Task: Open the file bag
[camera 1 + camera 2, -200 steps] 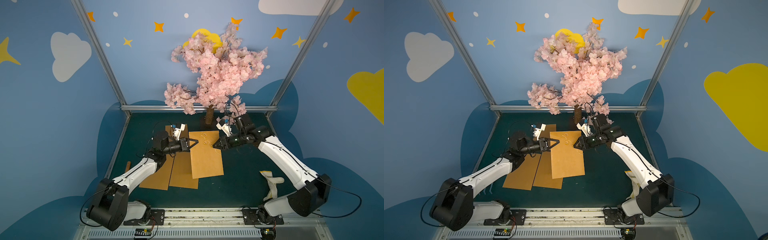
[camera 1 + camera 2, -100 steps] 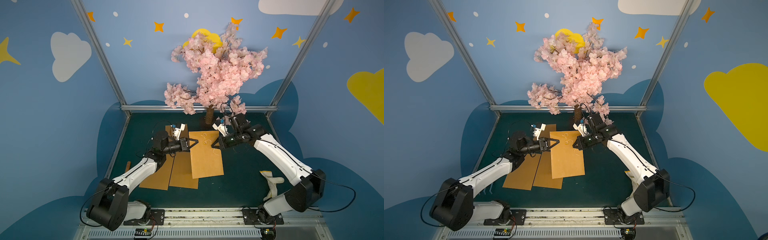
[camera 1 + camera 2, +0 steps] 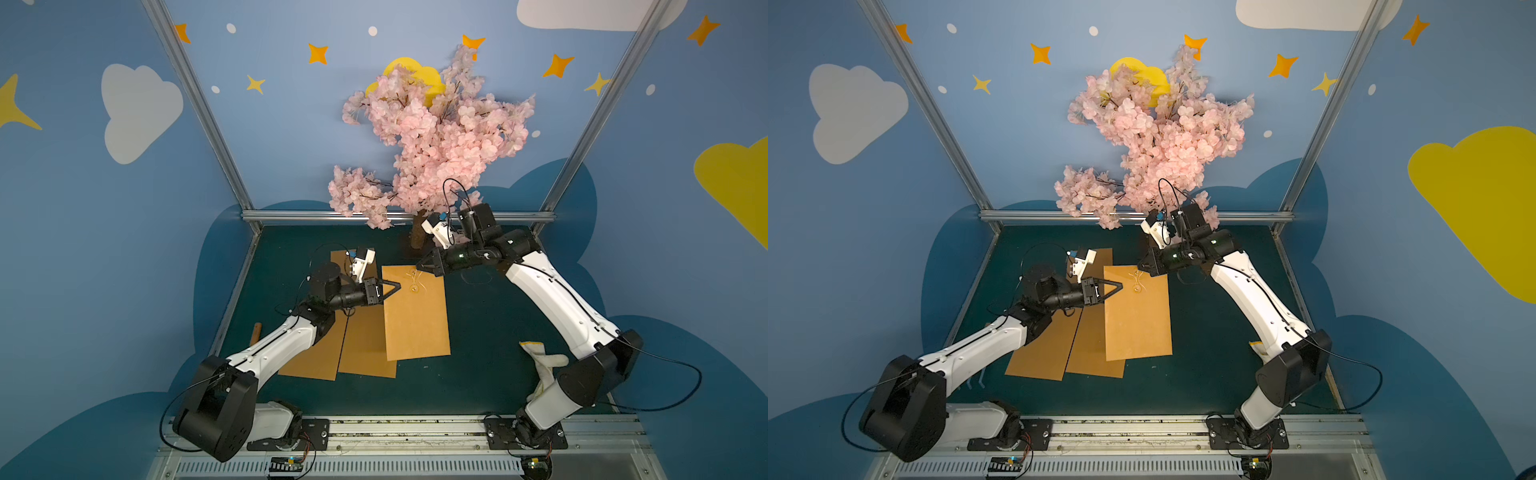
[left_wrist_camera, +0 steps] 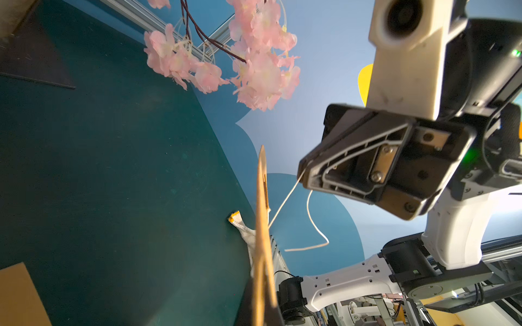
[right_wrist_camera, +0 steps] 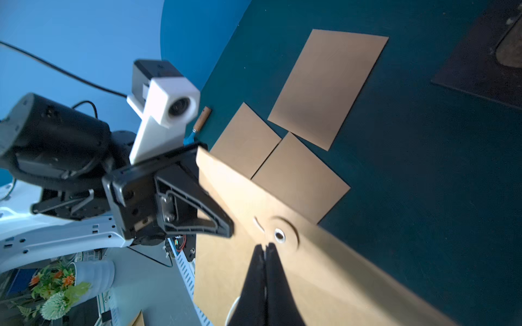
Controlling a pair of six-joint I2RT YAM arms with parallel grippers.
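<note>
The file bag (image 3: 415, 324), a brown paper envelope, is held up above the dark green surface (image 3: 478, 332) in the middle of the work area. Its closure end points toward the back wall, and it overlaps the nearest of the brown sheets (image 3: 365, 345) fanned out on its left. Both top views show the left tool (image 3: 397, 286) at the bag's left edge near the closure end. They show the right tool (image 3: 419, 264) over the back edge, just behind the round fastener (image 3: 414, 289). Left tool: jaws brought together on the bag's edge. The left wrist view shows the bag (image 4: 261, 225) edge-on, running out from between them. Right tool (image 4: 303, 169): jaws pressed together, pinching the white string (image 4: 285, 200). The string runs taut from the tip to the bag, and a loose tail curls below. In the right wrist view the closed fingertips (image 5: 255, 262) sit just beside the fastener (image 5: 279, 234), with the left tool (image 5: 228, 228) close by on the bag. Whether the flap has lifted cannot be told. A blossom tree (image 3: 432, 137) stands at the back of the surface. A white glove (image 3: 540, 357) lies near the right arm's base.
</note>
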